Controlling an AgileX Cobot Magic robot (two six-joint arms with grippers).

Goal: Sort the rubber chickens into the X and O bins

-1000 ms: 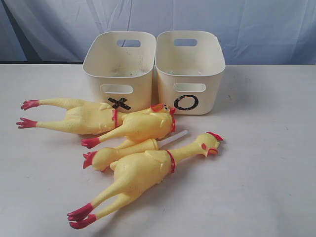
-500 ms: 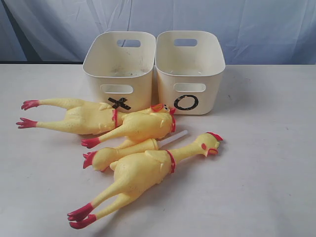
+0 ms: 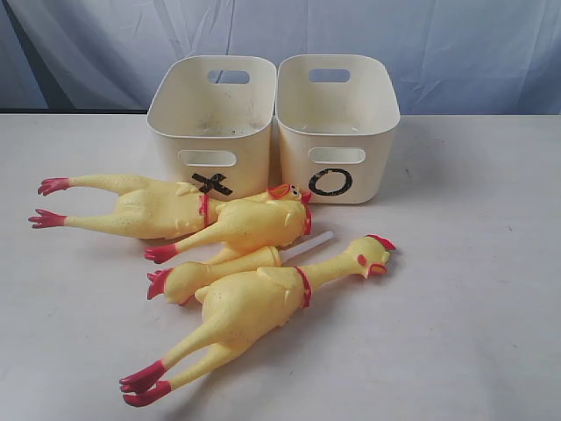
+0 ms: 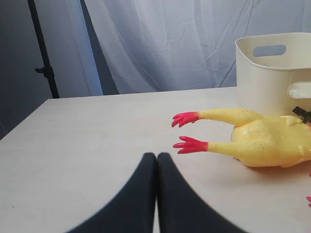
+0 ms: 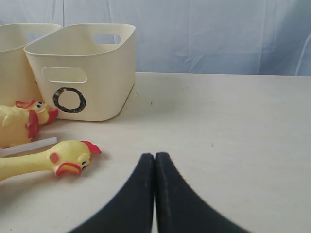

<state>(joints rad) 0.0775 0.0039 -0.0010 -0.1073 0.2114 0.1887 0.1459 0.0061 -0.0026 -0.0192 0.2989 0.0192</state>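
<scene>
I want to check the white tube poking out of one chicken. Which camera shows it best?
The exterior view: the white tube shows along its full exposed length. The right wrist view catches only part, cut by the frame edge. The left wrist view misses it.

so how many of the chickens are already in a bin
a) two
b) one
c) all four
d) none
d, all four chickens lie on the table in front of the x bin and the o bin, and no chicken shows inside either one
</scene>
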